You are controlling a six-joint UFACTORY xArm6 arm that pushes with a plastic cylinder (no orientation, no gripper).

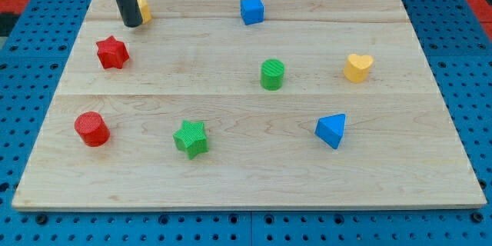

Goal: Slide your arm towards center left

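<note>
My tip (132,24) is at the board's top left, the dark rod coming down from the view's top edge. It stands right in front of a yellow block (144,8), which it partly hides, so I cannot make out that block's shape. A red star (112,52) lies just below and left of the tip, a small gap apart. A red cylinder (92,129) sits lower at the left.
On the wooden board (254,177): a blue cube (251,10) at top centre, a green cylinder (271,74) in the middle, a yellow heart (358,68) at right, a green star (191,138) at bottom centre-left, a blue triangular block (332,130) at lower right.
</note>
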